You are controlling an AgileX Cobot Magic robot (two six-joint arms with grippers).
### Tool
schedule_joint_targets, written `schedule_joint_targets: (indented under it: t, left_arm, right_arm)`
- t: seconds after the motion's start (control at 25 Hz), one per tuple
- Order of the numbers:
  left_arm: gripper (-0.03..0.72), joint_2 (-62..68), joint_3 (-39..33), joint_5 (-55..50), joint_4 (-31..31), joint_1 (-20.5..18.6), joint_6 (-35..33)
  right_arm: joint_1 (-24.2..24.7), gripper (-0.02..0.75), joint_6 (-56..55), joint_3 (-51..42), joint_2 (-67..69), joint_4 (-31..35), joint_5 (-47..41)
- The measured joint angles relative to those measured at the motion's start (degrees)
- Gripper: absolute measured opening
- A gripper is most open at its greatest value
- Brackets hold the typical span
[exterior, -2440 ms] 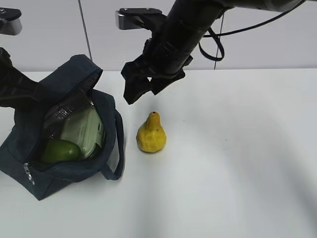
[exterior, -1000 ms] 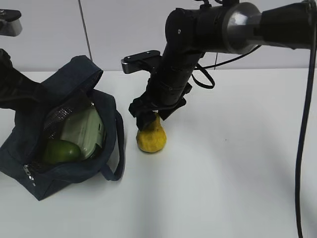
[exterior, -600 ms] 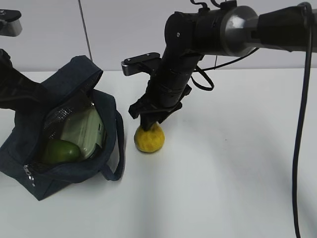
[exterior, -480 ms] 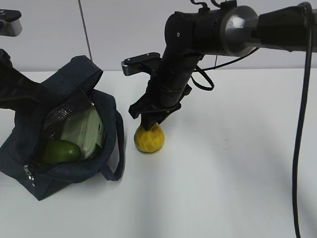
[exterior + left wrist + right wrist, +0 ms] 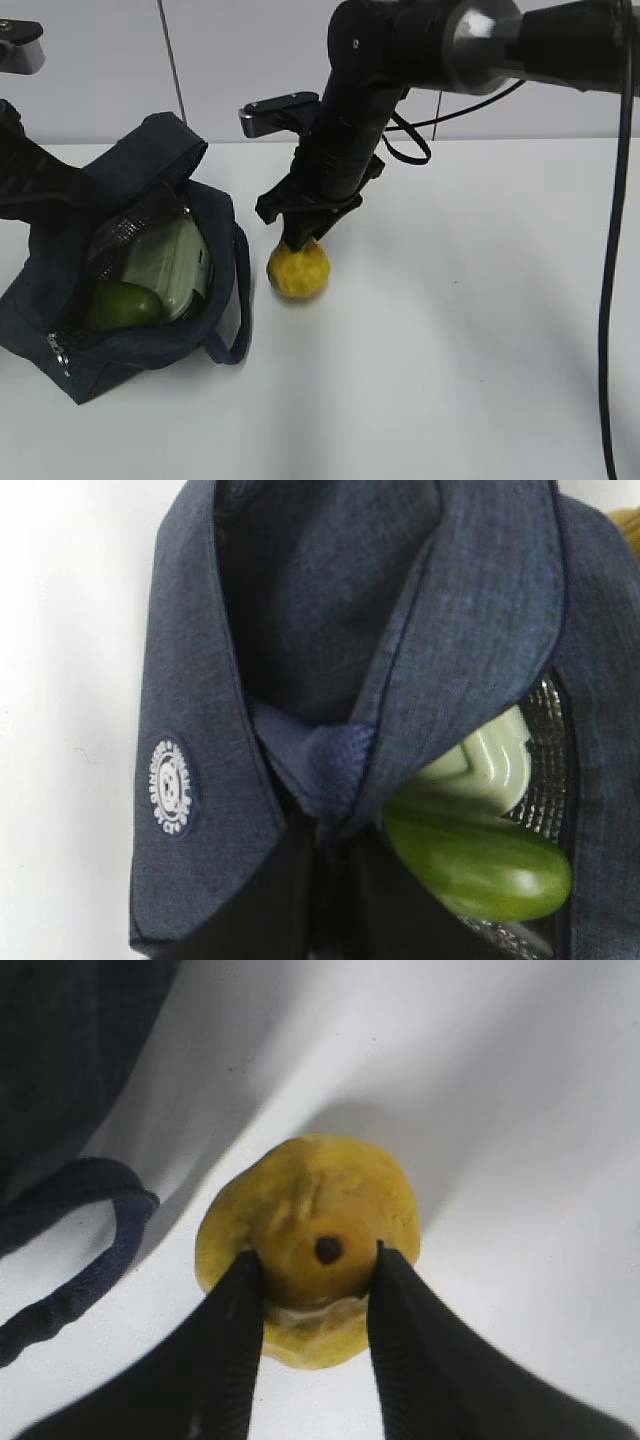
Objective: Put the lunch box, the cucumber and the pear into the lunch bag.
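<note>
On the white worktop [image 5: 480, 330], the lunch bag [image 5: 60, 340] gapes at left, lunch box [image 5: 170, 262] and cucumber [image 5: 122, 304] inside. The left jaws are pinching its flap. Just right is the pear [image 5: 310, 1245], right gripper [image 5: 315, 1305] lifting it, jaws clamped around its narrow top.

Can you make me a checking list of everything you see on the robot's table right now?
Surface: white table, bare apart from the items below.
Lunch bag: open, on the left.
Lunch box: inside the bag.
Cucumber: inside the bag, beside the lunch box.
Pear: outside the bag, right of its strap handle.
Clutter: nothing seen.
Right tool: fingers on both sides of the pear's narrow top.
Left tool: pinching the bag's fabric, holding the flap open.
Cables: black cable hanging at the right edge; a loop by the right arm.
Surroundings: pale wall panels behind.
</note>
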State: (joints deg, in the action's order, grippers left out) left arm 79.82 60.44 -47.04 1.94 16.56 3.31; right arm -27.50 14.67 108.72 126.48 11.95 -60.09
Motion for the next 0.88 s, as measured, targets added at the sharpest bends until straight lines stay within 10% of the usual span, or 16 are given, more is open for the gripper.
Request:
schedule_joint_targets:
  t: [0.88]
  left_arm:
    - [0.001, 0.0, 0.0, -0.2, 0.0, 0.0, 0.0]
  right_arm:
    - [0.0, 0.260, -2.8, 15.7, -4.2, 5.4, -11.3]
